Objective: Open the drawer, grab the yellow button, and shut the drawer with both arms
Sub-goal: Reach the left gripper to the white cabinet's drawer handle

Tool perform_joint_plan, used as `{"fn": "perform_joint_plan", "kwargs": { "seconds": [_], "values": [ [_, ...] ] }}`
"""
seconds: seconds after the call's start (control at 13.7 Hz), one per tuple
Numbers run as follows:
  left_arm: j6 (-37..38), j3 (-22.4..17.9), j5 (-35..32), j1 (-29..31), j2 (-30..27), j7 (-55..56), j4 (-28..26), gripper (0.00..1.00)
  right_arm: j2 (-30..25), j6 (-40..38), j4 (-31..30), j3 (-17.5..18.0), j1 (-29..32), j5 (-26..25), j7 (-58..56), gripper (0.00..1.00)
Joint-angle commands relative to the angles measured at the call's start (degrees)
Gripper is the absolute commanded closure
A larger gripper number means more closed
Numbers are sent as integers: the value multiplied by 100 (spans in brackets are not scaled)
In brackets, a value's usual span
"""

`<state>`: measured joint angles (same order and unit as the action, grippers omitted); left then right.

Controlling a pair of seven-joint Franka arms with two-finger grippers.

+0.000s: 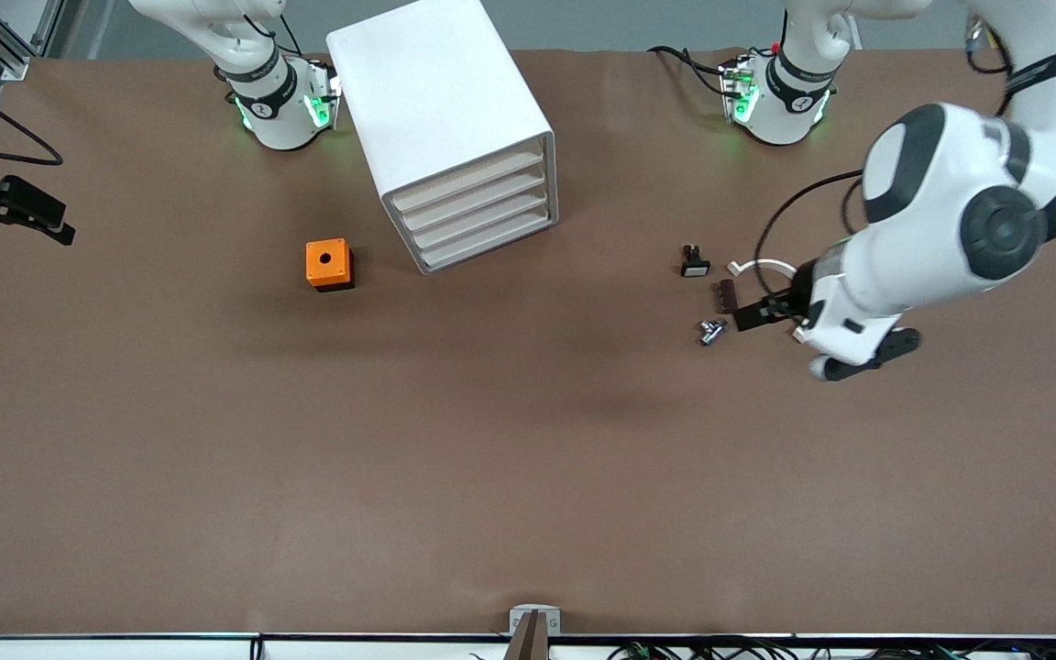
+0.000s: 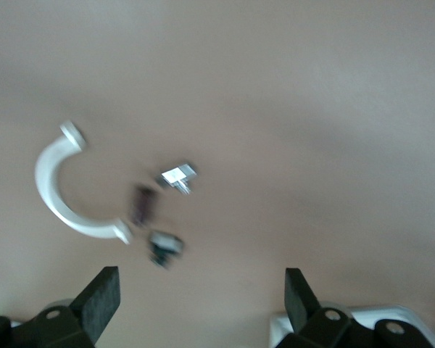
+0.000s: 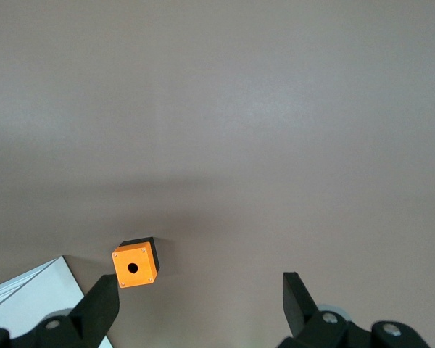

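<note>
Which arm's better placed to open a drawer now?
Probably left. The right gripper hangs open at its own end of the table, nothing held. The cabinet with its shut drawers faces the left arm's side; the left gripper, open, is over small parts.

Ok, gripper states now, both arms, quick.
Left gripper: open, holding nothing, over the small parts near the white curved piece.
Right gripper: open, holding nothing, above the table by the orange cube.

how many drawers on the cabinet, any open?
4. Shallow white drawers with beige front edges stacked on the white boxy cabinet: top, second, third, bottom. All appear shut.
</note>
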<state>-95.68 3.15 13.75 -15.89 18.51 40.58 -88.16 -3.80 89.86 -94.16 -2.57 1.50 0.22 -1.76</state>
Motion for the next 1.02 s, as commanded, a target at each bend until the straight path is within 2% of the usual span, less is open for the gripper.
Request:
{"fn": "perform_joint_plan", "kwargs": {
  "seconds": [0.0,0.44,0.73,0.95],
  "values": [
    [453,-25,635,-308,688,1149,764,0,-165,-3,-138,11,17,-49,-61,0],
    [559,80,2718,-546,1426,4506,1037,0,-147,-21,-129,11,17,-49,-61,0],
    [944,475,3080,-555,2059,6492,1187,0,-130,-12,-121,11,26,-57,-61,0],
    [1445,634,3501,-555,2253,7496,1170,0,-130,-91,-94,11,8,-58,-52,0]
  ]
}}
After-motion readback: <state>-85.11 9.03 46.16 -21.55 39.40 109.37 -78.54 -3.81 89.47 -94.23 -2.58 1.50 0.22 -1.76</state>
